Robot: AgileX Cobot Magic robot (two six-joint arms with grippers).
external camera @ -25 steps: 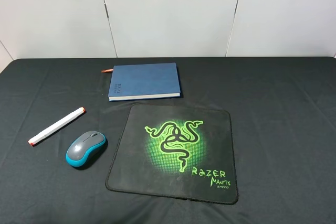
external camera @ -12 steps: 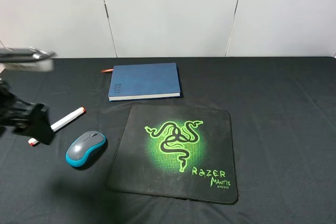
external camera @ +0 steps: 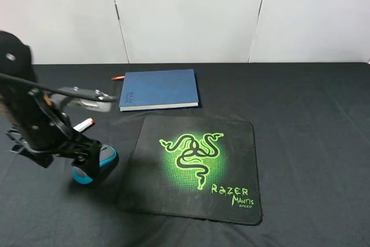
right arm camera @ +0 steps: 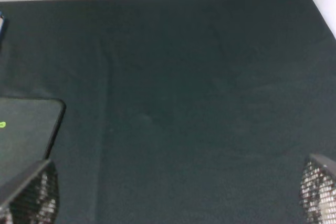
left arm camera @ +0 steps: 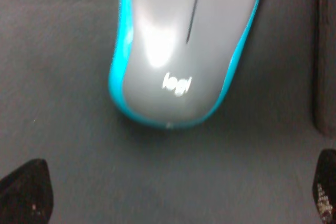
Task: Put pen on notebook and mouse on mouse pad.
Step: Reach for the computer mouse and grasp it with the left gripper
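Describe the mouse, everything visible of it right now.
The mouse is small, with a glossy grey top that looks plastic, bright teal rim and sides, a white "logi" mark near its rounded rear and a thin centre seam running to the scroll wheel. It lies flat, top up, on the black cloth, left of the mouse pad and off it. The left gripper hangs over it, fingers spread wide; only the cloth visibly touches it.

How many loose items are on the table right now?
4: the notebook at the back, the mouse pad in the middle, the mouse left of the pad, and the pen, mostly hidden behind the left arm.
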